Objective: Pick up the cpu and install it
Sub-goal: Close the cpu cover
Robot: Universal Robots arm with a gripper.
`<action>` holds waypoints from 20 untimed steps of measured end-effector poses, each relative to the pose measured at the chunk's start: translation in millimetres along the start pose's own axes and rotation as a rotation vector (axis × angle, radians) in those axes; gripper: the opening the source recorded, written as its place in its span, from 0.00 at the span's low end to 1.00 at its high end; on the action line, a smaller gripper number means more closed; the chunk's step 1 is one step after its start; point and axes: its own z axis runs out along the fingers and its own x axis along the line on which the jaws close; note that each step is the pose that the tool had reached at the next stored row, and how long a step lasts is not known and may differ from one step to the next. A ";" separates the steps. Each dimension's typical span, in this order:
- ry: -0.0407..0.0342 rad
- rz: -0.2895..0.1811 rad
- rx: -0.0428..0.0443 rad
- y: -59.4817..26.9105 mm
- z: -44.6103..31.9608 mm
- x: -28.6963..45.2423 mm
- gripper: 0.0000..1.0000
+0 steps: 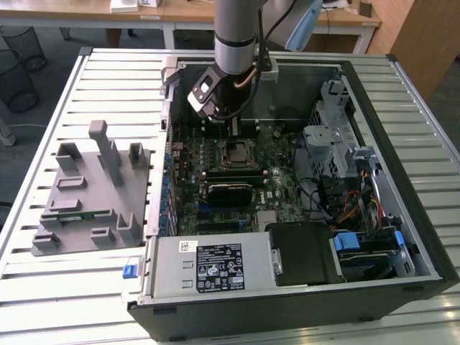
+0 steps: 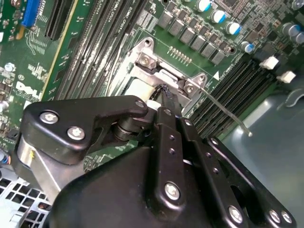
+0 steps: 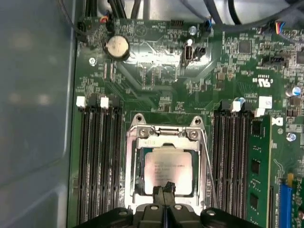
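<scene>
Exterior view first: the grey robot arm reaches down into an open black computer case (image 1: 424,237) lying on a white slatted table (image 1: 43,287), and its black gripper (image 1: 234,131) hangs just above the square silver-framed socket (image 1: 224,159) on the green motherboard (image 1: 280,194). A grey plastic holder tray (image 1: 86,205) lies on the table towards the exterior view's left, well apart from the case. Second wrist view: the gripper (image 2: 164,91) points down at the socket's silver metal frame (image 2: 147,59), with a pale patch of the cpu (image 2: 138,88) just beside the fingertip; a thin wire lever (image 2: 228,111) sticks out along the black memory slots (image 2: 237,90). First wrist view: the small square cpu with a shiny silver top (image 3: 167,166) lies flat inside the socket frame (image 3: 137,142). The gripper (image 3: 165,189) has its two fingertips (image 3: 159,191) pressed together with nothing between them, over the chip's near edge. A long green memory stick (image 3: 256,171) stands in a slot beside the socket, and a round silver coin battery (image 3: 117,47) sits farther up the board.
</scene>
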 end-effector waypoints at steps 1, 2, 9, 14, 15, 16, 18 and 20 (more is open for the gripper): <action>0.0000 0.000 -0.0001 -0.3 1.1 0.0 0.11; 0.0000 0.000 -0.0001 -0.7 2.0 0.1 0.11; 0.0000 0.000 -0.0001 -2.0 9.1 0.2 0.11; 0.0000 0.000 0.0005 0.7 10.2 0.2 0.11; 0.0000 0.000 0.0011 2.1 10.3 0.2 0.11; 0.0000 0.000 0.0017 3.6 10.3 0.1 0.11; 0.0002 0.000 0.0026 6.2 10.6 0.0 0.11; 0.0000 0.000 0.0032 8.0 11.2 0.0 0.11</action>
